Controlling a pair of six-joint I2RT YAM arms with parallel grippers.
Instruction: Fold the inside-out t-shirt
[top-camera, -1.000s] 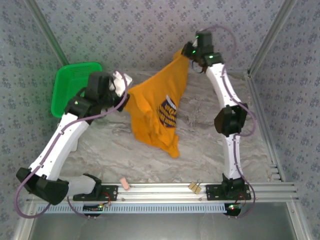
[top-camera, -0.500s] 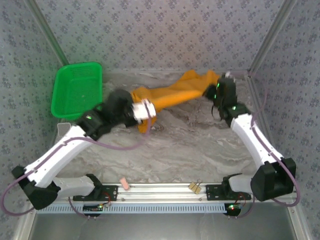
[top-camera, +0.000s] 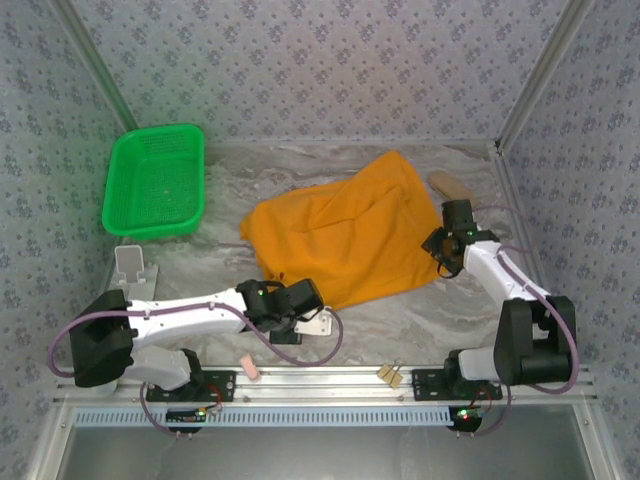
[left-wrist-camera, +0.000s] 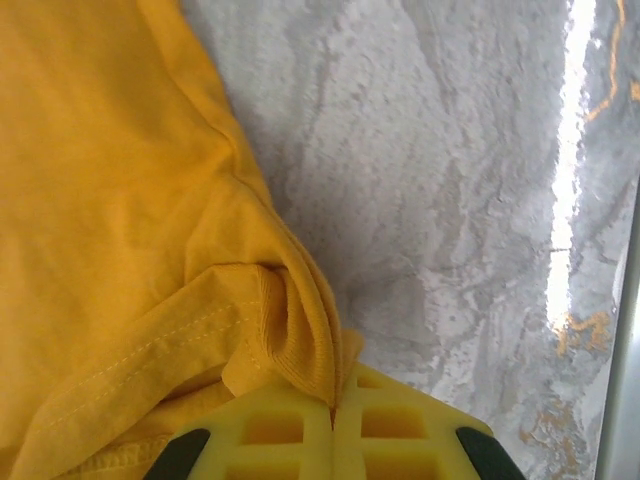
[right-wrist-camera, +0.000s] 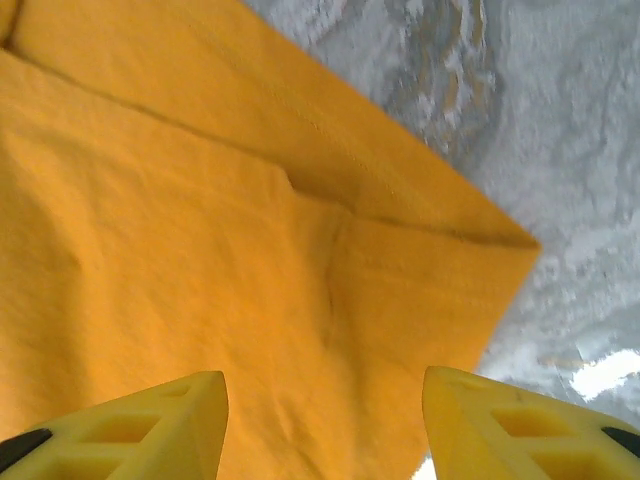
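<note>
The orange-yellow soft cotton t-shirt (top-camera: 340, 235) lies spread on the grey marble-pattern table (top-camera: 400, 320), around its middle, mostly flat with some wrinkles and one diagonal crease. No dark print faces up in the top view.

The left gripper (left-wrist-camera: 335, 405) is at the near-left corner of the shirt. Its yellow fingers are pressed together on a bunched, stitched edge of the cloth, I judge in order to keep this corner pinned while the shirt is laid out.

The right gripper (right-wrist-camera: 322, 385) is at the right edge of the shirt. Its jaws stand apart above the flat cloth and hold nothing, so that side looks free to settle.

The green plastic basket (top-camera: 155, 185) stands at the far left, apart from the shirt. I see nothing inside it.
</note>
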